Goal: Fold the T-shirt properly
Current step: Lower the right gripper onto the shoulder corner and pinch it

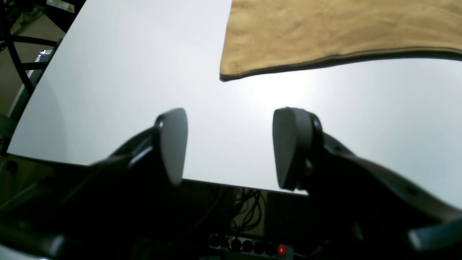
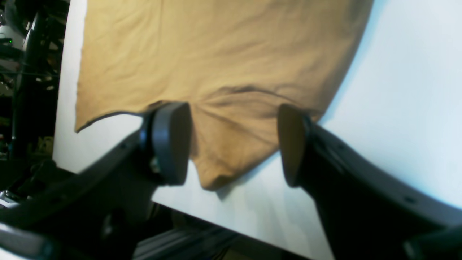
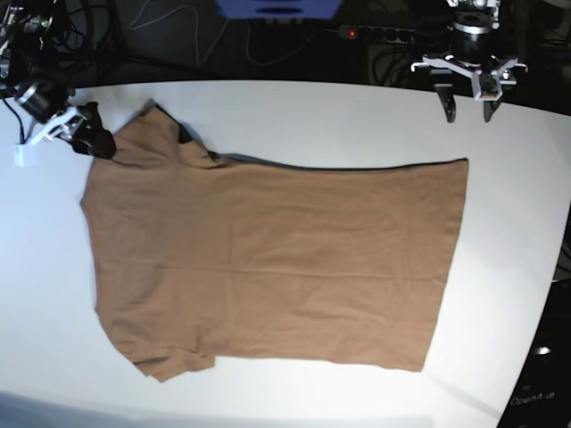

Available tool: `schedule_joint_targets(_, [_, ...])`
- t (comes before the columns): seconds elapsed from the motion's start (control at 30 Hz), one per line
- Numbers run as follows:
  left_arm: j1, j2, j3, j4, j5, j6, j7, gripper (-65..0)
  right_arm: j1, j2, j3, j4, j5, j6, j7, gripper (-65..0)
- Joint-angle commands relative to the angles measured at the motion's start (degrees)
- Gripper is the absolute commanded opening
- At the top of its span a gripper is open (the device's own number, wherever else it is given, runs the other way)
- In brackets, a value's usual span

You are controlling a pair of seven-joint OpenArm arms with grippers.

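Left gripper (image 3: pixel 469 109) hangs over the far right edge of the table (image 3: pixel 285 107), fingers pointing down, jaws apart with nothing between them. It sits beyond the shirt's (image 3: pixel 268 259) far right corner, clear of the cloth. In the left wrist view its pads (image 1: pixel 173 144) frame only bare white tabletop; the shirt's hem corner lies ahead of them, not touching.

Right gripper (image 3: pixel 89 134) is at the far left of the table, angled in toward the shirt's far sleeve (image 3: pixel 156 138). Jaws apart, empty. In the base view its dark tip sits right at the sleeve edge; contact cannot be told from there. The right wrist view shows the sleeve lying between the two pads (image 2: pixel 169 144) but below them, flat on the table, with no cloth pinched.

No containers on the table.

Shirt lies spread flat across the middle of the table, not yet folded, with a straight far edge with a dark line of shadow or inner fabric along it. Sleeves at the left, hem at the right. Light creases run across the body.

Only the base view shows the whole shirt and both arms. The wrist views show the gap between each pair of pads. The left wrist view also catches cables and a power strip (image 1: pixel 249 247) with a red light below the table edge.
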Motion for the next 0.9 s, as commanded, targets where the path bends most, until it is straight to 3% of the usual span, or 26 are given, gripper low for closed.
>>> schedule_joint_targets(0.0, [0.7, -0.3, -0.3, 1.1, -0.1, 0.2, -1.5, -28.1, -0.1, 1.1, 0.2, 0.7, 1.3, 0.7, 1.0, -26.8])
schedule_joint_targets(0.27, [0.8, -0.2, -0.3, 1.1, -0.1, 0.2, -1.5, -28.1, 1.0, 2.9, -0.3, -2.9, 1.3, 0.7, 0.9, -26.1])
schedule_joint_targets(0.47, [0.8, -0.2, -0.3, 1.1, -0.1, 0.2, -1.5, -28.1, 3.0, 4.8, -2.9, -7.4, 1.3, 4.1, 0.9, -15.4])
schedule_joint_targets(0.87, [0.8, -0.2, -0.3, 1.1, 0.1, 0.3, -1.5, -28.1, 3.2, 4.5, -3.2, -7.6, 1.2, 4.1, 1.0, -15.4])
